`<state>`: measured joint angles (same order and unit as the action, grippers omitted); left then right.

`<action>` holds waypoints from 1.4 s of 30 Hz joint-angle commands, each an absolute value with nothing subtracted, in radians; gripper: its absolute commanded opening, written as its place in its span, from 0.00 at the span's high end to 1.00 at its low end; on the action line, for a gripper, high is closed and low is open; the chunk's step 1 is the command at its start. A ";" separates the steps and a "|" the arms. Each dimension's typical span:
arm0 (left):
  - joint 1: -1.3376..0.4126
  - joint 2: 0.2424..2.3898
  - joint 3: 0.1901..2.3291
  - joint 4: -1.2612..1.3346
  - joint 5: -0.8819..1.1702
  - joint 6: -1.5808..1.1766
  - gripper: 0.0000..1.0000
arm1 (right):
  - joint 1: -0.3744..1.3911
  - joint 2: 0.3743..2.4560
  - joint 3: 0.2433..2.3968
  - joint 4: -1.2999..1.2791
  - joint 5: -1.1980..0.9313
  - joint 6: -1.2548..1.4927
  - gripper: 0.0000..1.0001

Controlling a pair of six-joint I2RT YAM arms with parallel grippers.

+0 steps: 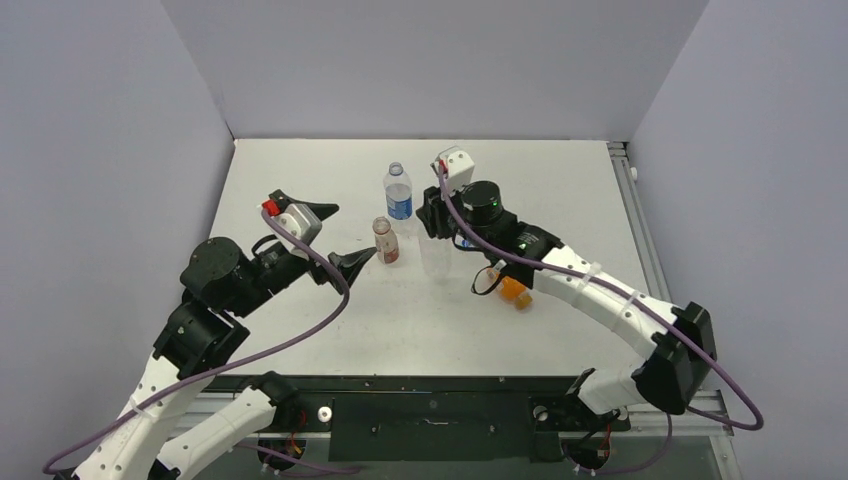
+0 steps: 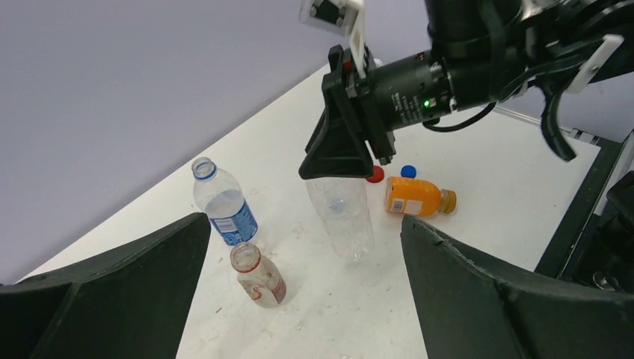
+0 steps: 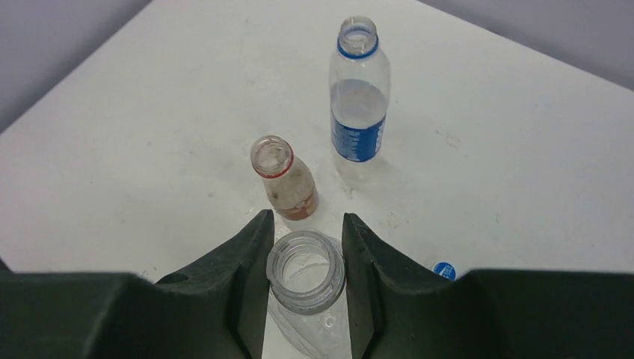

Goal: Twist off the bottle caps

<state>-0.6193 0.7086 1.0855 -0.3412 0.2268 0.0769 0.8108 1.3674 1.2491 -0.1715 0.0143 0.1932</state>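
Note:
My right gripper (image 3: 306,241) is shut on the cap of the clear unlabelled bottle (image 3: 306,273), which stands upright with its cap still on. The Pepsi bottle (image 1: 398,192) and the short reddish-label bottle (image 1: 385,241) stand uncapped to its left. The orange bottle (image 2: 415,197) lies on its side with its orange cap (image 2: 447,200) on. A red cap (image 2: 375,174) and a blue cap (image 2: 407,171) lie loose beside it. My left gripper (image 1: 350,232) is wide open just left of the short bottle, holding nothing.
The white table (image 1: 300,170) is walled by grey panels at the back and both sides. A metal rail (image 1: 630,190) runs along its right edge. The right arm (image 1: 600,290) reaches over the lying orange bottle.

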 commanded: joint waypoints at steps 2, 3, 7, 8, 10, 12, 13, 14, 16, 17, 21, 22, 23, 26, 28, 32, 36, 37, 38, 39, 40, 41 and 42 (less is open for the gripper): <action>-0.614 0.692 1.096 -0.388 0.179 0.107 0.03 | 0.808 1.418 1.161 0.153 0.109 0.175 1.00; -0.614 0.691 1.096 -0.391 0.181 0.107 0.03 | 0.808 1.437 1.152 0.202 0.124 0.170 1.00; -0.612 0.695 1.100 -0.407 0.191 0.096 0.03 | 0.801 1.507 1.118 0.316 0.129 0.168 1.00; -0.612 0.693 1.100 -0.408 0.195 0.092 0.03 | 0.800 1.520 1.114 0.346 0.132 0.168 1.00; -0.612 0.692 1.103 -0.411 0.201 0.088 0.03 | 0.796 1.550 1.096 0.393 0.146 0.172 1.00; -0.612 0.691 1.105 -0.412 0.206 0.086 0.03 | 0.790 1.584 1.074 0.433 0.160 0.182 1.00; -0.612 0.690 1.106 -0.414 0.206 0.085 0.03 | 0.788 1.595 1.070 0.438 0.164 0.186 1.00; -0.612 0.690 1.107 -0.416 0.206 0.085 0.03 | 0.787 1.614 1.067 0.446 0.170 0.192 1.00; -0.612 0.691 1.110 -0.418 0.208 0.083 0.03 | 0.786 1.639 1.062 0.451 0.179 0.199 1.00; -0.612 0.692 1.111 -0.418 0.209 0.083 0.03 | 0.787 1.647 1.060 0.450 0.181 0.200 1.00; -0.612 0.693 1.110 -0.409 0.216 0.080 0.03 | 0.785 1.662 1.041 0.453 0.192 0.214 1.00; -0.612 0.693 1.109 -0.407 0.217 0.078 0.03 | 0.785 1.663 1.040 0.449 0.194 0.214 1.00; -0.612 0.693 1.108 -0.402 0.220 0.076 0.03 | 0.784 1.663 1.038 0.446 0.196 0.215 1.00; -0.612 0.696 1.108 -0.394 0.224 0.071 0.04 | 0.784 1.657 1.032 0.439 0.202 0.213 0.92; -0.612 0.697 1.109 -0.389 0.226 0.069 0.04 | 0.784 1.652 1.032 0.431 0.206 0.212 0.73; -0.612 0.698 1.113 -0.383 0.236 0.069 0.03 | 0.785 1.634 1.034 0.421 0.212 0.209 0.43; -0.612 0.699 1.121 -0.380 0.247 0.061 0.03 | 0.784 1.616 1.039 0.408 0.213 0.204 0.34; -0.612 0.699 1.122 -0.380 0.250 0.059 0.03 | 0.783 1.612 1.041 0.406 0.213 0.205 0.33; -0.612 0.699 1.123 -0.380 0.251 0.058 0.03 | 0.783 1.608 1.043 0.405 0.212 0.205 0.32; -0.612 0.699 1.125 -0.380 0.252 0.057 0.03 | 0.783 1.603 1.045 0.400 0.212 0.206 0.31; -0.612 0.698 1.126 -0.380 0.253 0.056 0.03 | 0.783 1.602 1.049 0.399 0.212 0.206 0.31; -0.612 0.698 1.127 -0.380 0.254 0.056 0.03 | 0.782 1.599 1.051 0.394 0.211 0.206 0.30; -0.612 0.696 1.126 -0.380 0.254 0.057 0.03 | 0.783 1.597 1.056 0.391 0.210 0.206 0.30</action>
<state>-0.6182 0.6983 1.0855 -0.4217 0.2379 0.0723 0.7906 1.6604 1.0359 0.3832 0.1989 0.2016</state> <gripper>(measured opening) 0.968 0.695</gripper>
